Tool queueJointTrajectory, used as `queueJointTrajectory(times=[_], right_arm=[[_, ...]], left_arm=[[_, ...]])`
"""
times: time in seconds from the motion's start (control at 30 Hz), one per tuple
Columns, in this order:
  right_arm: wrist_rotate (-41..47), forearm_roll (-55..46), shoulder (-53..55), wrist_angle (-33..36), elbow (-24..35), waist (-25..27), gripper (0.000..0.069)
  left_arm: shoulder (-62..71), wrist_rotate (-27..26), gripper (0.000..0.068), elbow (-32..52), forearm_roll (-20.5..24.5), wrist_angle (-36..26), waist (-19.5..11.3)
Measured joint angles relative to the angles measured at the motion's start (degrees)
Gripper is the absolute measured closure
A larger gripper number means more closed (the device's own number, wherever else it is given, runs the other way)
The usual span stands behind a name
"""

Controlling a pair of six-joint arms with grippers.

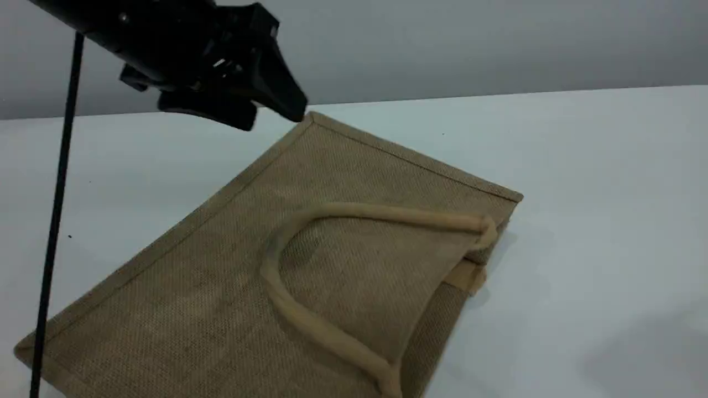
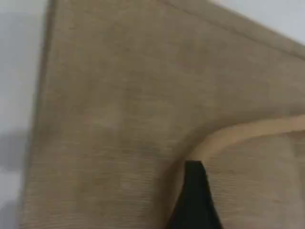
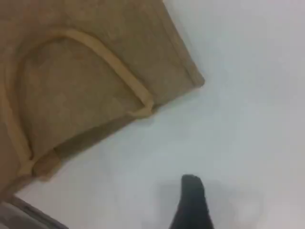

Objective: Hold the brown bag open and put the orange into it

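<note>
The brown bag (image 1: pixel 265 265) lies flat on the white table (image 1: pixel 608 221), filling the lower left and centre of the scene view, its mouth edge toward the lower right. One beige handle (image 1: pixel 287 309) loops across its top face, the curve bending toward the middle of the bag. Farther back, in the upper left of the frame, the left gripper (image 1: pixel 260 113) hangs above the bag's far corner, its two dark fingers spread apart and empty, touching nothing. In the left wrist view a single fingertip (image 2: pixel 195 191) shows over the weave, right by the handle's bend. The right gripper (image 3: pixel 190 200) shows one fingertip above bare table beside the bag; its jaws stand released, nothing held. No orange is visible in any view
</note>
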State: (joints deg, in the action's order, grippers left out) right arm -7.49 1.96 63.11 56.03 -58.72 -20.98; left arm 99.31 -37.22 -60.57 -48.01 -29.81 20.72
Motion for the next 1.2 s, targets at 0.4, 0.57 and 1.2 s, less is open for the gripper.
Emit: queueJointTrajectory(times=[0.4, 0.57, 1.2], right_arm=[[6.78, -6.54, -5.85, 6.58, 1.19, 0.0, 0.0234], [7.49, -6.61, -13.29, 7.12, 5.89, 0.0, 0.0234], [9.88, -1.96, -53.9, 6.31, 24.29, 0.0, 0.0234]], left_arm=[[-8.71, -4.02, 0.0186, -0.18, 0.53, -6.9, 0.0], [-14.89, 1.55, 0.0185, -0.18, 6.15, -12.67, 0.0], [-46.92, 21.77, 0.0183, 5.74, 27.53, -28.82, 0.0]])
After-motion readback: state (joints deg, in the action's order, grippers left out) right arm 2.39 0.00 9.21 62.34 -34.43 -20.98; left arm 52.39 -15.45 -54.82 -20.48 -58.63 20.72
